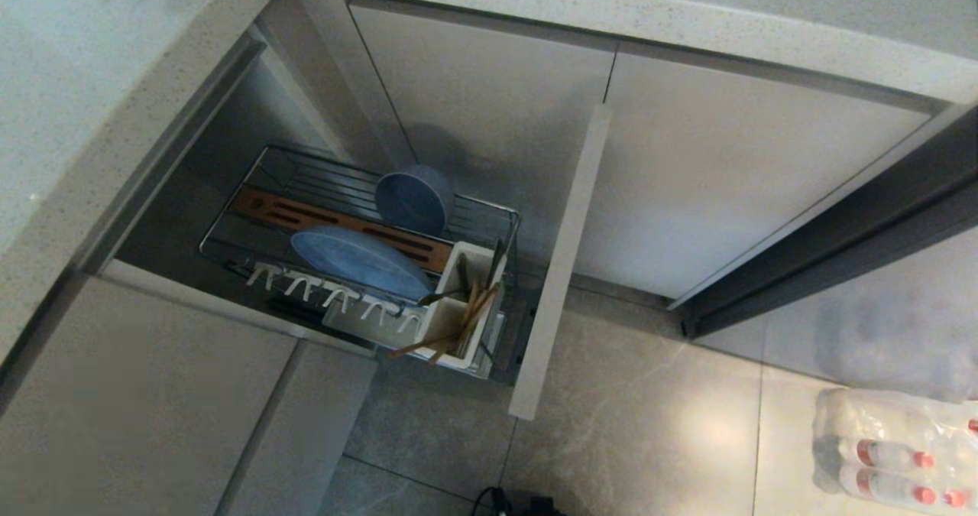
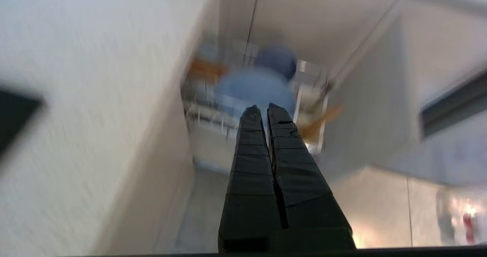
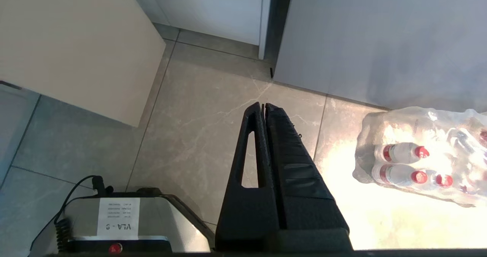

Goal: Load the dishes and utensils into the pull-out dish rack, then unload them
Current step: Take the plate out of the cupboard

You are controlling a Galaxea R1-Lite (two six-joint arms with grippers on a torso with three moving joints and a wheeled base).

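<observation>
Standing pulled out of the cabinet, the pull-out dish rack [image 1: 252, 195] holds the plate [image 1: 359, 260] on its edge near the white hooks [image 1: 336, 294], the bowl [image 1: 412, 199] behind the plate, and chopsticks [image 1: 458, 329] in the caddy [image 1: 451, 317] beside the plate. The left gripper [image 2: 262, 110] is pressed together and empty, pointing toward the rack. The right gripper [image 3: 263, 106] is also closed, over the floor [image 3: 198, 135].

bowl [image 1: 413, 199] behind plate [image 1: 357, 259] in rack [image 1: 489, 212]

Left wrist view smears with motion blur; head view dim, shadowed inside the cabinet recess. Harsh glare washes the grey tiled floor [image 3: 380, 219] (overhead light, apparently) beside the shrink-wrapped water bottles [image 3: 422, 162].
</observation>
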